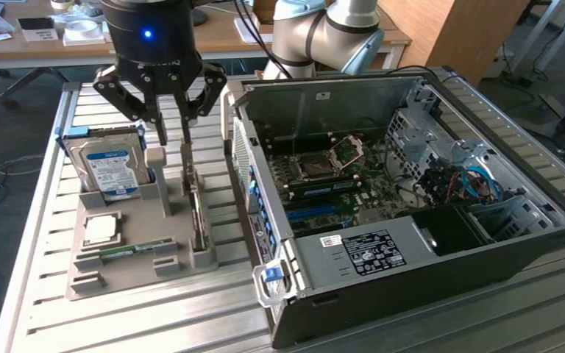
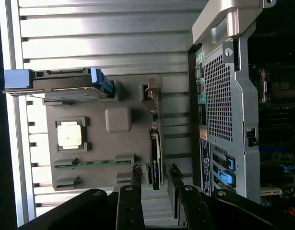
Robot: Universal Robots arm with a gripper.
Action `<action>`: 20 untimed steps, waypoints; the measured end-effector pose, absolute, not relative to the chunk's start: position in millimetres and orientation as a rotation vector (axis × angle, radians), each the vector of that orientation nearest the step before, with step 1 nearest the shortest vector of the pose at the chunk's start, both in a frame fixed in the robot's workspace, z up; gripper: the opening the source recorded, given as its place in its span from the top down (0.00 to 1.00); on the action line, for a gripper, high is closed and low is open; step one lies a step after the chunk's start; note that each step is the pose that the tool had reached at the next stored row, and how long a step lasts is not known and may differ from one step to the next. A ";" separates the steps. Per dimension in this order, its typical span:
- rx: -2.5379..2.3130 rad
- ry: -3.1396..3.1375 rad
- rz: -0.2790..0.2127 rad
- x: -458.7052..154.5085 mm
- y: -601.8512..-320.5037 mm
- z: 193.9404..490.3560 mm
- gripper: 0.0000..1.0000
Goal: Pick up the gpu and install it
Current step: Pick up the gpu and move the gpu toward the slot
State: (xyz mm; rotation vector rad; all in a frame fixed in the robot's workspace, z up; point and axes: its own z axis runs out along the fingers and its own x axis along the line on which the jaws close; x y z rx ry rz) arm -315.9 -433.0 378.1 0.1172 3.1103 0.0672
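Wrist view shows the end effector (image 2: 154, 170), fingers apart, poised above the upright gpu (image 2: 156, 153), which lines up between them.

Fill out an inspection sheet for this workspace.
Surface: slatted metal table with a grey tray on it.
Job's things: gpu on edge in the tray; case open beside it.
Clutter: hard drive, CPU and memory stick in the tray.
Grippers: gripper open, straddling the gpu's end.
Cables: blue cables inside the case.
Surroundings: desk behind.
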 end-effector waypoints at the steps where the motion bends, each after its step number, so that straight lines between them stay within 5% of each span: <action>1: 0.117 3.110 0.067 -316.0 -433.0 376.6 0.64; 20: 0.117 3.111 0.067 -315.9 -433.0 366.1 0.64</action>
